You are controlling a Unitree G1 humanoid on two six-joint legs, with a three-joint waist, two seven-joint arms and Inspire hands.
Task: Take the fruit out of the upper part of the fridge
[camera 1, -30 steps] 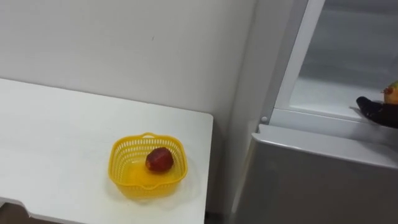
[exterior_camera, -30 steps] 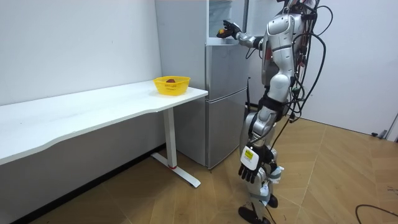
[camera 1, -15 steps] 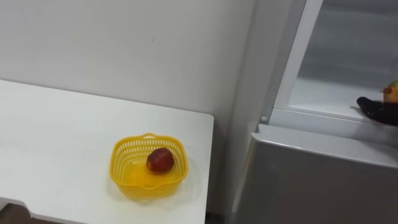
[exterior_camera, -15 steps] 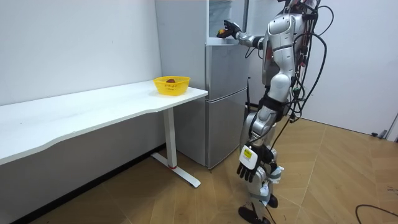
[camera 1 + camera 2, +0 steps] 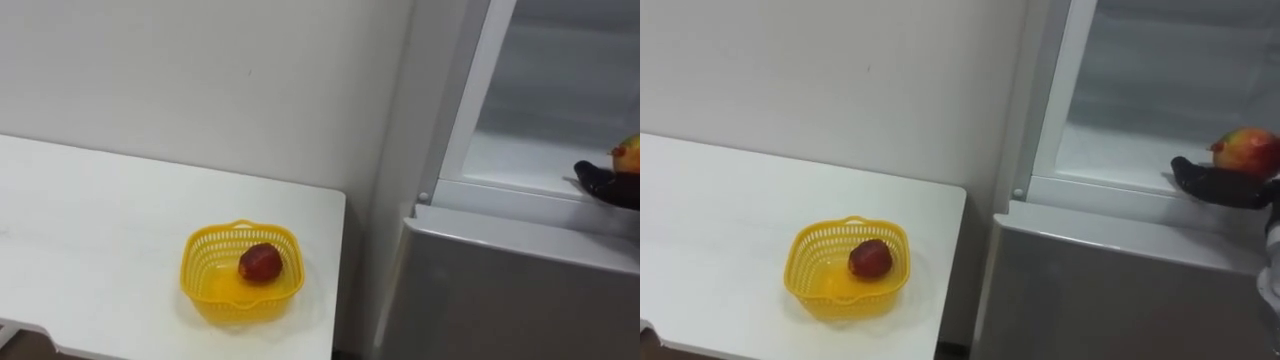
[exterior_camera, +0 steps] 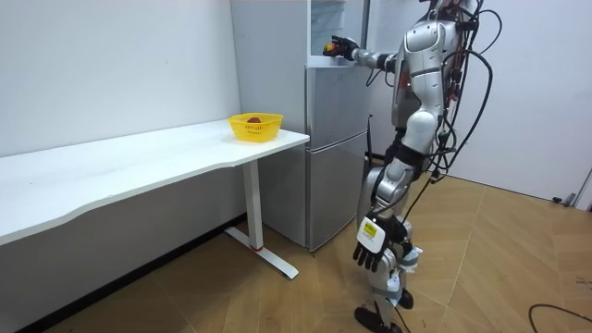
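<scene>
A red and yellow fruit (image 5: 1245,150) sits at the front of the open upper fridge compartment (image 5: 1120,150), on its white shelf. My right hand (image 5: 1215,183) reaches in from the right and lies under and around the fruit, fingers curled against it. The same hand (image 6: 344,46) is raised at the fridge top in the room view. Low beside my leg hangs my left hand (image 6: 375,252), its fingers relaxed and holding nothing. I stand in front of the fridge.
A yellow basket (image 5: 240,272) with a dark red fruit (image 5: 260,263) inside stands on the white table (image 5: 90,230) near its right end, left of the fridge. The grey lower fridge door (image 5: 500,290) is closed below my hand.
The eye view has shifted a little, so the basket appears lower and further right. My right hand with the fruit has barely moved; my torso has leaned slightly away from the fridge.
</scene>
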